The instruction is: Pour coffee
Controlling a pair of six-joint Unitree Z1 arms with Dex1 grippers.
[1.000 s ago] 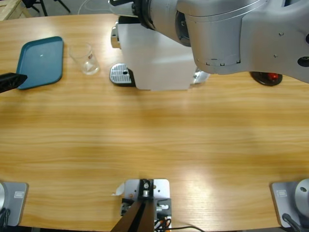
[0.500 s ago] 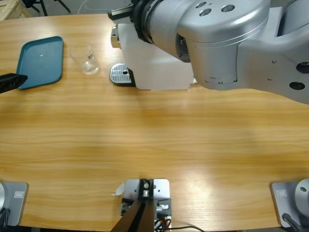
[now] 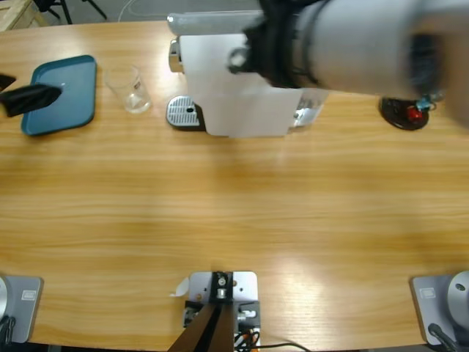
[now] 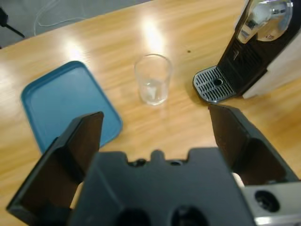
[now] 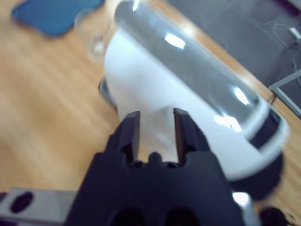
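Coffee machine (image 3: 234,81) stands at the far edge of your wooden counter (image 3: 234,213), a white body with a black front and a round metal drip grate (image 3: 183,112) at its left foot.

Starting at the left of the high view, you have the left gripper (image 3: 29,97) coming in over a teal tray (image 3: 62,94). Your left wrist view shows its fingers (image 4: 80,141) spread wide with nothing between them, looking toward the tray (image 4: 66,106), an upright clear glass (image 4: 153,84) just right of it, and the drip grate (image 4: 214,84) beyond.

In the high view the glass (image 3: 130,89) stands between the tray and the grate, apart from both.

Further right, your right arm (image 3: 352,44) sweeps across above the machine. In the right wrist view the right gripper (image 5: 155,129) looks down on the machine's white top (image 5: 188,94), its fingers (image 5: 129,129) drawn close with a narrow gap, holding nothing.

At the far right a small black and red object (image 3: 404,114) lies on the counter.
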